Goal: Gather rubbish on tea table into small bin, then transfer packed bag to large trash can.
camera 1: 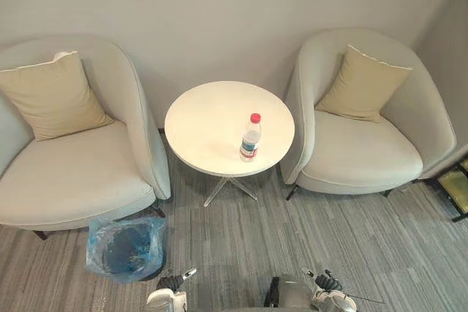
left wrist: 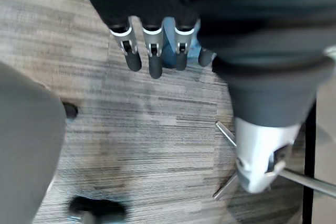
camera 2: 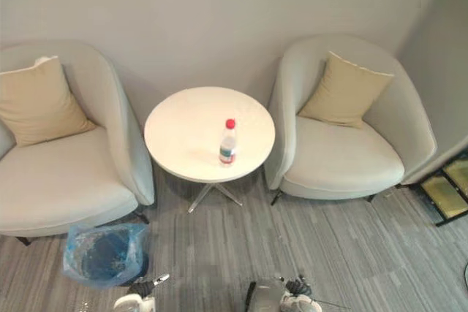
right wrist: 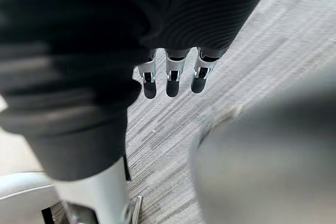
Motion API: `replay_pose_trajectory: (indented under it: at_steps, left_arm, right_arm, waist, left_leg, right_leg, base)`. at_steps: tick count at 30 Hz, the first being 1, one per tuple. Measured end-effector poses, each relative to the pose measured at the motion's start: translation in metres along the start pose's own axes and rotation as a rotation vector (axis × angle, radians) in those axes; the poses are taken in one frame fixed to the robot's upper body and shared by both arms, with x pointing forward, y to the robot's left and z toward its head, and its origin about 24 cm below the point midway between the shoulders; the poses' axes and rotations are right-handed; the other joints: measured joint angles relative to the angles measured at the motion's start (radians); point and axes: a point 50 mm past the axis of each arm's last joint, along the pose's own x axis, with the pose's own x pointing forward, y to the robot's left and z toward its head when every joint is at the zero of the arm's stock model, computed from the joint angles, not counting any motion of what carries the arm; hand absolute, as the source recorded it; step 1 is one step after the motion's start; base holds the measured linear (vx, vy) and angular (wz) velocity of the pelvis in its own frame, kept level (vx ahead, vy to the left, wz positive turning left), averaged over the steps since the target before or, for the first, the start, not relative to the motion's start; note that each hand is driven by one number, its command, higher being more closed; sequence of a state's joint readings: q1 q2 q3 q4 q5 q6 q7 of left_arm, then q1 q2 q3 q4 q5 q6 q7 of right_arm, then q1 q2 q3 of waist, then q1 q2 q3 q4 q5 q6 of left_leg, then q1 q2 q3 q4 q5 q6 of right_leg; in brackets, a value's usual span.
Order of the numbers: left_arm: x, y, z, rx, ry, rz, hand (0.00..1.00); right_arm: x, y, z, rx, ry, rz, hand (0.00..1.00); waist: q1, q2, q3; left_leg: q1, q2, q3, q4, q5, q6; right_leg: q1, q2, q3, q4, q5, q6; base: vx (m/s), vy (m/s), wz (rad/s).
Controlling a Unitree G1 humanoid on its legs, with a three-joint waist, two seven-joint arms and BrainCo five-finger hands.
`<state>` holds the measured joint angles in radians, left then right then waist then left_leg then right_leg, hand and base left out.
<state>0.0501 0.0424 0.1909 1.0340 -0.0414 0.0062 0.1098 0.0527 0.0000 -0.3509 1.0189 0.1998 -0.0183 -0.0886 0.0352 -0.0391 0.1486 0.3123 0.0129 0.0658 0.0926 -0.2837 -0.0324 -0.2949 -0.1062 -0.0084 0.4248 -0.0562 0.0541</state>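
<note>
1. Just one bit of rubbish to see: a plastic bottle (camera 1: 250, 139) with a red cap, standing upright on the round white tea table (camera 1: 205, 122), toward the near edge and the right-hand armchair (camera 1: 365, 151) side. Untouched, well apart from both hands.
2. Down on the carpet (camera 1: 292, 239): small bin (camera 1: 153, 246) lined with a blue bag (camera 1: 99, 246), just beside the front corner of the left armchair (camera 1: 73, 173). Probably put there to stay within easy reach of the table without blocking the way in. Bag mouth spread wide open, ready for a drop. Dark inside, contents impossible to tell.
3. As for the left hand (left wrist: 154, 51): hanging low over the carpet, fingers straight and relaxed, thumb off to one side, gripping nothing. Bit of blue showing past the fingertips in the wrist view, so likely hovering not far from the bin.
4. Same deal for the right hand (right wrist: 172, 74): fingers loose, pointing down at the carpet, empty.
5. Guessing very early days: nothing cleared off the table, bag not tied up. Next up, probably a reach for the bottle, likely a job for the right hand given the side. Tall and narrow, so easy to knock over with a sloppy approach; better to close around the middle.
</note>
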Motion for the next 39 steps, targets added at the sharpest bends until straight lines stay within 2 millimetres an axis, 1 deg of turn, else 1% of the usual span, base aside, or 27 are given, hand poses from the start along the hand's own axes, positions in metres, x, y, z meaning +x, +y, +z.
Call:
replay_pose_trajectory:
  at_steps: [1, 2, 3, 4, 5, 6, 7, 9, 10, 11, 12, 13, 14, 15, 16, 17, 20, 22, 26, 29, 30, 31, 32, 33, 35, 38, 39]
  left_arm:
    - [-0.002, -0.010, -0.006, -0.036, 0.019, -0.018, 0.00]
    - [-0.003, -0.014, -0.007, -0.047, 0.020, -0.023, 0.00]
    - [-0.004, -0.020, -0.008, -0.054, 0.020, -0.037, 0.00]
    - [-0.004, -0.022, -0.007, -0.056, 0.019, -0.043, 0.00]
    - [-0.004, -0.024, -0.004, -0.061, 0.005, -0.048, 0.00]
    - [-0.004, -0.023, -0.003, -0.062, -0.001, -0.046, 0.00]
    - [-0.004, -0.022, 0.000, -0.050, -0.014, -0.046, 0.00]
    - [-0.004, -0.020, 0.003, -0.038, -0.027, -0.046, 0.00]
    - [-0.004, -0.020, 0.003, -0.023, -0.031, -0.045, 0.00]
    - [-0.003, -0.020, 0.005, -0.011, -0.035, -0.048, 0.00]
    - [-0.003, -0.020, 0.005, -0.002, -0.037, -0.050, 0.00]
    - [-0.003, -0.021, 0.006, 0.003, -0.035, -0.052, 0.00]
    - [-0.002, -0.015, 0.007, 0.014, -0.036, -0.038, 0.00]
    - [-0.001, -0.011, 0.006, 0.025, -0.031, -0.030, 0.00]
    - [-0.001, -0.010, 0.006, 0.027, -0.031, -0.027, 0.00]
    - [0.000, -0.008, 0.008, 0.044, -0.037, -0.016, 0.00]
    - [0.001, -0.005, 0.007, 0.063, -0.030, -0.002, 0.00]
    - [0.000, -0.007, 0.005, 0.092, -0.022, -0.010, 0.00]
    - [0.000, -0.008, 0.003, 0.132, -0.019, -0.021, 0.00]
    - [0.001, -0.009, 0.005, 0.172, -0.025, -0.029, 0.00]
    - [0.001, -0.009, 0.005, 0.177, -0.025, -0.031, 0.00]
    - [0.001, -0.009, 0.005, 0.177, -0.025, -0.030, 0.00]
    - [0.001, -0.008, 0.005, 0.181, -0.025, -0.030, 0.00]
    - [0.001, -0.008, 0.005, 0.184, -0.026, -0.030, 0.00]
    - [0.001, -0.008, 0.005, 0.206, -0.031, -0.033, 0.00]
    - [0.001, -0.009, 0.007, 0.239, -0.046, -0.041, 0.00]
    - [0.001, -0.009, 0.007, 0.242, -0.048, -0.041, 0.00]
  right_arm:
    - [0.003, -0.005, 0.011, -0.020, -0.028, -0.008, 0.00]
    - [0.003, -0.005, 0.013, -0.023, -0.030, -0.009, 0.00]
    - [0.004, -0.008, 0.015, -0.039, -0.032, -0.012, 0.00]
    - [0.004, -0.011, 0.016, -0.039, -0.036, -0.017, 0.00]
    - [0.004, -0.013, 0.016, -0.041, -0.035, -0.031, 0.00]
    - [0.004, -0.014, 0.015, -0.041, -0.027, -0.036, 0.00]
    - [0.003, -0.015, 0.011, -0.041, -0.017, -0.043, 0.00]
    - [0.003, -0.014, 0.009, -0.041, -0.013, -0.042, 0.00]
    - [0.003, -0.013, 0.008, -0.039, -0.011, -0.043, 0.00]
    - [0.003, -0.012, 0.009, -0.042, -0.013, -0.042, 0.00]
    - [0.003, -0.012, 0.009, -0.044, -0.014, -0.041, 0.00]
    - [0.003, -0.012, 0.009, -0.045, -0.015, -0.041, 0.00]
    - [0.002, -0.010, 0.007, -0.043, -0.008, -0.039, 0.00]
    - [0.002, -0.009, 0.004, -0.041, -0.001, -0.038, 0.00]
    - [0.001, -0.009, 0.002, -0.041, 0.004, -0.037, 0.00]
    - [0.001, -0.004, 0.000, -0.052, 0.006, -0.025, 0.00]
    - [0.001, 0.000, 0.000, -0.059, 0.001, -0.016, 0.00]
    - [0.000, 0.000, -0.001, -0.067, -0.001, -0.016, 0.00]
    - [0.001, 0.000, 0.002, -0.121, -0.017, -0.019, 0.00]
    - [-0.001, 0.002, 0.018, -0.171, -0.101, 0.000, 0.00]
    - [-0.003, 0.003, 0.033, -0.200, -0.177, 0.009, 0.00]
    - [-0.006, 0.003, 0.044, -0.216, -0.233, 0.014, 0.00]
    - [-0.010, 0.003, 0.062, -0.235, -0.317, 0.024, 0.00]
    - [-0.013, 0.002, 0.067, -0.248, -0.350, 0.025, 0.00]
    - [-0.023, 0.006, 0.092, -0.297, -0.486, 0.040, 0.00]
    - [-0.035, 0.014, 0.110, -0.352, -0.598, 0.065, 0.00]
    - [-0.037, 0.016, 0.112, -0.360, -0.617, 0.069, 0.00]
  waist:
    - [0.001, 0.052, -0.005]
    - [0.002, 0.062, -0.010]
    - [0.004, 0.083, -0.018]
    - [0.003, 0.099, -0.015]
    - [0.009, 0.110, -0.009]
    - [0.011, 0.109, -0.009]
    - [0.014, 0.104, -0.007]
    - [0.015, 0.096, -0.002]
    - [0.015, 0.089, -0.004]
    - [0.015, 0.089, -0.004]
    - [0.015, 0.089, -0.004]
    - [0.015, 0.091, -0.004]
    - [0.018, 0.069, -0.011]
    - [0.016, 0.052, -0.016]
    - [0.016, 0.047, -0.014]
    - [0.025, 0.029, -0.015]
    - [0.020, 0.024, -0.020]
    - [0.021, 0.027, -0.036]
    - [0.019, 0.032, -0.043]
    - [0.019, 0.032, -0.047]
    - [0.018, 0.033, -0.048]
    - [0.017, 0.033, -0.048]
    - [0.015, 0.031, -0.047]
    - [0.015, 0.030, -0.047]
    - [0.014, 0.026, -0.049]
    - [0.014, 0.024, -0.049]
    - [0.013, 0.024, -0.049]
  left_leg:
    - [-0.002, 0.039, -0.016, 0.035, -0.011, -0.010]
    - [-0.021, 0.047, -0.022, 0.067, -0.011, -0.011]
    - [-0.097, 0.069, -0.040, 0.206, -0.013, -0.017]
    - [-0.151, 0.083, -0.048, 0.329, 0.000, -0.040]
    - [-0.241, 0.128, -0.036, 0.532, 0.030, -0.091]
    - [-0.263, 0.144, -0.018, 0.582, 0.029, -0.092]
    - [-0.291, 0.168, 0.025, 0.625, 0.024, -0.097]
    - [-0.319, 0.169, 0.069, 0.608, 0.015, -0.088]
    - [-0.349, 0.149, 0.087, 0.519, 0.006, -0.083]
    - [-0.360, 0.128, 0.084, 0.393, 0.015, -0.072]
    - [-0.364, 0.115, 0.080, 0.283, 0.046, -0.061]
    - [-0.365, 0.104, 0.069, 0.178, 0.119, -0.058]
    - [-0.341, 0.078, 0.065, 0.141, 0.143, -0.050]
    - [-0.328, 0.064, 0.066, 0.115, 0.149, -0.041]
    - [-0.324, 0.061, 0.071, 0.112, 0.150, -0.040]
    - [-0.308, 0.047, 0.092, 0.096, 0.150, -0.038]
    - [-0.280, 0.027, 0.100, 0.070, 0.153, -0.033]
    - [-0.256, 0.015, 0.110, 0.019, 0.163, -0.017]
    - [-0.259, 0.004, 0.097, 0.004, 0.167, -0.011]
    - [-0.265, 0.001, 0.078, -0.009, 0.173, -0.008]
    - [-0.271, 0.001, 0.071, -0.009, 0.174, -0.007]
    - [-0.276, 0.000, 0.064, -0.009, 0.174, -0.007]
    - [-0.279, -0.001, 0.060, -0.010, 0.176, -0.004]
    - [-0.279, -0.001, 0.060, -0.010, 0.176, -0.004]
    - [-0.280, -0.004, 0.057, -0.013, 0.180, 0.003]
    - [-0.282, -0.007, 0.046, -0.015, 0.181, 0.004]
    - [-0.284, -0.008, 0.035, -0.015, 0.182, 0.006]
  right_leg:
    - [0.002, 0.017, -0.034, 0.039, -0.041, -0.017]
    - [0.005, 0.019, -0.038, 0.041, -0.051, -0.020]
    - [0.030, 0.021, -0.073, 0.015, -0.067, -0.034]
    - [0.061, 0.030, -0.093, -0.008, -0.076, -0.046]
    - [0.128, 0.041, -0.125, -0.054, -0.087, -0.063]
    - [0.157, 0.044, -0.139, -0.070, -0.091, -0.070]
    - [0.212, 0.048, -0.158, -0.103, -0.094, -0.075]
    - [0.256, 0.045, -0.169, -0.142, -0.094, -0.076]
    - [0.272, 0.037, -0.174, -0.167, -0.094, -0.075]
    - [0.283, 0.035, -0.175, -0.183, -0.094, -0.069]
    - [0.289, 0.035, -0.175, -0.188, -0.095, -0.061]
    - [0.287, 0.038, -0.177, -0.183, -0.102, -0.049]
    - [0.291, 0.024, -0.163, -0.184, -0.103, -0.033]
    - [0.296, 0.016, -0.160, -0.193, -0.106, -0.023]
    - [0.299, 0.013, -0.158, -0.194, -0.106, -0.020]
    - [0.303, -0.001, -0.143, -0.202, -0.103, -0.012]
    - [0.325, -0.015, -0.136, -0.228, -0.100, 0.000]
    - [0.330, -0.016, -0.122, -0.261, -0.091, 0.014]
    - [0.332, -0.016, -0.123, -0.283, -0.086, 0.017]
    - [0.331, -0.011, -0.124, -0.305, -0.073, 0.014]
    - [0.331, -0.008, -0.120, -0.322, -0.063, 0.014]
    - [0.331, -0.006, -0.119, -0.332, -0.056, 0.013]
    - [0.332, -0.005, -0.116, -0.345, -0.046, 0.011]
    - [0.332, -0.004, -0.113, -0.349, -0.043, 0.011]
    - [0.333, -0.004, -0.102, -0.364, -0.031, 0.012]
    - [0.334, -0.003, -0.096, -0.381, -0.017, 0.013]
    - [0.334, -0.003, -0.097, -0.383, -0.015, 0.013]
  base:
    - [0.50, -0.354, 0.54]
    - [0.43, -0.322, 0.41]
    - [0.35, -0.275, 0.48]
    - [0.48, -0.350, 0.67]
    - [0.33, -0.222, 0.48]
    - [0.37, -0.230, 0.38]
    - [0.23, -0.122, 0.25]
    - [0.19, -0.088, 0.18]
    - [0.16, -0.039, 0.06]
    - [0.19, 0.011, 0.05]
    - [0.19, 0.083, 0.05]
    - [0.23, 0.099, 0.03]
    - [0.19, 0.087, 0.06]
    - [0.15, 0.060, 0.03]
    - [0.13, 0.117, -0.11]
    - [0.09, 0.101, -0.18]
    - [0.09, 0.106, -0.13]
    - [0.05, 0.065, -0.13]
    - [0.04, 0.026, 0.03]
    - [0.02, 0.003, 0.01]
    - [0.01, 0.008, -0.06]
    - [0.00, 0.013, -0.07]
    - [0.00, 0.010, -0.05]
    - [-0.01, 0.021, -0.08]
    - [-0.02, 0.023, -0.13]
    - [-0.03, 0.019, -0.07]
    - [-0.04, 0.011, 0.02]
